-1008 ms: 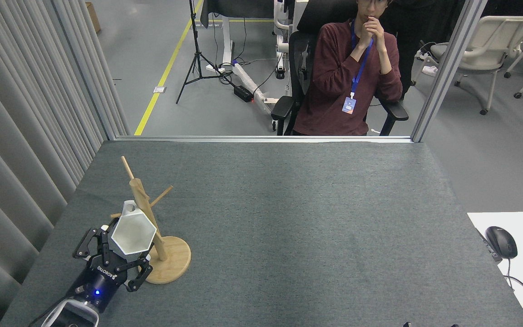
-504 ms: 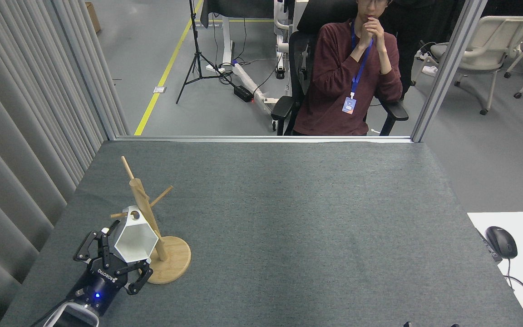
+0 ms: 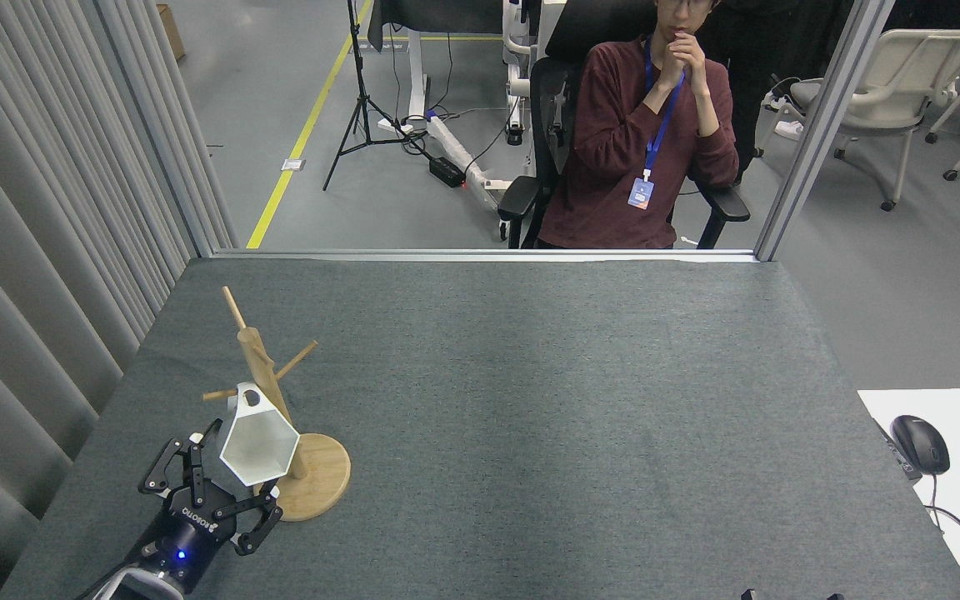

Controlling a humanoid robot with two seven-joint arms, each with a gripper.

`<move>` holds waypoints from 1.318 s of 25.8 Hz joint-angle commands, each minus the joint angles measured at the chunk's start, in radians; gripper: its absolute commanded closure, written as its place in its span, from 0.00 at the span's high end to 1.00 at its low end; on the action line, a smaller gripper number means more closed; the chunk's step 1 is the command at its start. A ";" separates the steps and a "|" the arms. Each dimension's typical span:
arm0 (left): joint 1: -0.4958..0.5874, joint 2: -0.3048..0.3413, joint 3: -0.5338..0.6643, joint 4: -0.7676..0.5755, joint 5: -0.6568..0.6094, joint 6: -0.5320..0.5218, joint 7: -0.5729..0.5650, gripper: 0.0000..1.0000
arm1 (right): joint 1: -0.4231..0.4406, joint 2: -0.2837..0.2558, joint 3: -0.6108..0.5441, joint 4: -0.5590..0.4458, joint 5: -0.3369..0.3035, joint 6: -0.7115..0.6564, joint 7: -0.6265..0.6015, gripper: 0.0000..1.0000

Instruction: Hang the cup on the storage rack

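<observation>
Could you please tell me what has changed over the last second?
The left gripper backed down toward the near edge, fingers now off the cup. The cup shifted right and down against the rack, seemingly left hanging. Rack and person stayed put.

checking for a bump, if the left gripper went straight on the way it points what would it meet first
The cup, just past the left gripper, on the rack. Its fingers look spread and clear of the cup, though depth is unclear.

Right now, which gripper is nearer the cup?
Left. The left gripper sits just below the cup, fingers open around its underside, beside the storage rack. The right gripper is barely visible at the bottom edge, far off to the right.
</observation>
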 commanded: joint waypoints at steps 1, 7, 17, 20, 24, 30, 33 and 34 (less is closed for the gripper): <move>0.006 0.000 0.002 0.008 0.002 0.002 0.002 0.99 | 0.000 0.000 0.000 0.000 0.000 0.001 -0.001 0.98; 0.027 0.000 0.005 0.022 0.005 0.002 0.006 0.99 | -0.002 0.000 0.000 0.000 0.000 -0.001 -0.001 0.98; 0.098 0.001 0.005 0.027 0.036 0.003 0.006 0.99 | -0.003 0.000 0.000 0.000 -0.002 -0.001 -0.003 0.98; 0.144 0.001 0.006 0.017 0.062 0.003 0.006 0.99 | -0.003 0.000 0.000 0.000 -0.002 -0.001 -0.006 0.98; 0.210 0.001 0.006 -0.033 0.116 -0.011 0.005 0.99 | -0.003 0.000 0.000 0.000 -0.002 -0.001 -0.012 0.98; 0.329 -0.009 0.062 -0.164 0.341 -0.198 -0.017 0.99 | -0.011 -0.003 0.000 -0.002 -0.002 -0.002 -0.014 0.98; 0.372 -0.025 0.143 -0.205 0.530 -0.331 -0.081 0.99 | -0.009 -0.008 0.002 -0.005 0.000 -0.002 -0.014 0.98; 0.385 -0.032 0.161 -0.207 0.613 -0.351 -0.113 0.99 | -0.005 -0.006 0.003 -0.005 0.001 -0.001 -0.014 0.98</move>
